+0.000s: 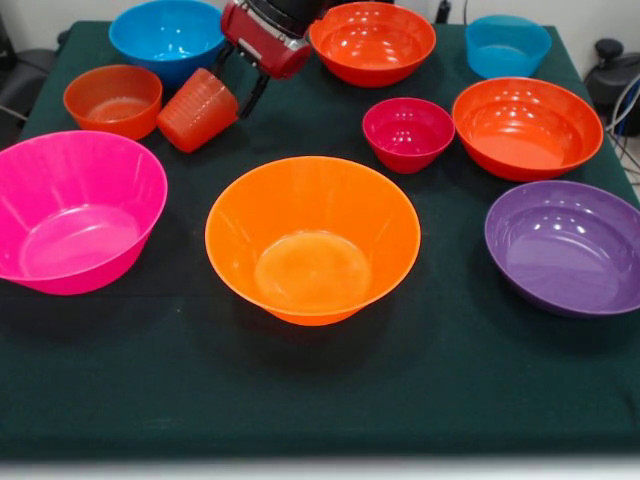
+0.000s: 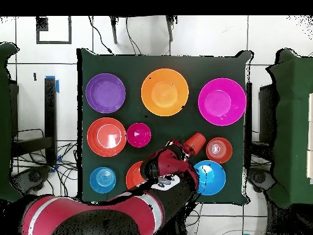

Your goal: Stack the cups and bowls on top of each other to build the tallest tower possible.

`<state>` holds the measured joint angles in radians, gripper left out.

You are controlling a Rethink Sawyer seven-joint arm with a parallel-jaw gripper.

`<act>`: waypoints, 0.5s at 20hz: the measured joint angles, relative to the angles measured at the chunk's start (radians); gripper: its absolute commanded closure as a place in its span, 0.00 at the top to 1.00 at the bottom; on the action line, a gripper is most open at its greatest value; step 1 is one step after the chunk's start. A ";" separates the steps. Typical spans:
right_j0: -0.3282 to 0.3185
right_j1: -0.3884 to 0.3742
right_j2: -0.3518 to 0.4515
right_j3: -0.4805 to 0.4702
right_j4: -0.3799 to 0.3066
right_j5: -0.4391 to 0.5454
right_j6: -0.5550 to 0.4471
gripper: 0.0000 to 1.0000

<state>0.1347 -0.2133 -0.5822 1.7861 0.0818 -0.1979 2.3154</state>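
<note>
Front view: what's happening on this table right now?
The Sawyer arm's claw holds the small orange-red tumbler, tilted, at the far side of the table. The large yellow-orange bowl sits empty in the middle, and the other bowls lie spread singly around it, so nothing is stacked yet.

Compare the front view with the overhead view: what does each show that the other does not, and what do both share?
Front more clearly: the gripper fingers clamping the tilted orange-red translucent plastic tumbler. Overhead only: most of the red and black arm and of the tiled floor. Both: the dark green table, large yellow-orange flared bowl and large pink flared bowl, none stacked.
</note>
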 measured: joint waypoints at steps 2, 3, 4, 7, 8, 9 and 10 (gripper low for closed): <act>0.012 0.003 -0.009 0.000 0.025 -0.040 0.000 1.00; 0.014 0.004 -0.011 0.000 0.031 -0.049 0.000 1.00; 0.016 0.006 -0.013 0.000 0.037 -0.059 0.000 1.00; 0.022 0.018 -0.019 0.000 0.068 -0.109 0.000 1.00; 0.022 0.020 -0.019 0.000 0.074 -0.118 0.000 1.00; 0.022 0.022 -0.019 0.000 0.078 -0.126 0.000 1.00; 0.022 0.026 -0.019 0.000 0.084 -0.136 0.000 1.00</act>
<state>0.1566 -0.1871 -0.6012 1.7861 0.1657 -0.3339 2.3154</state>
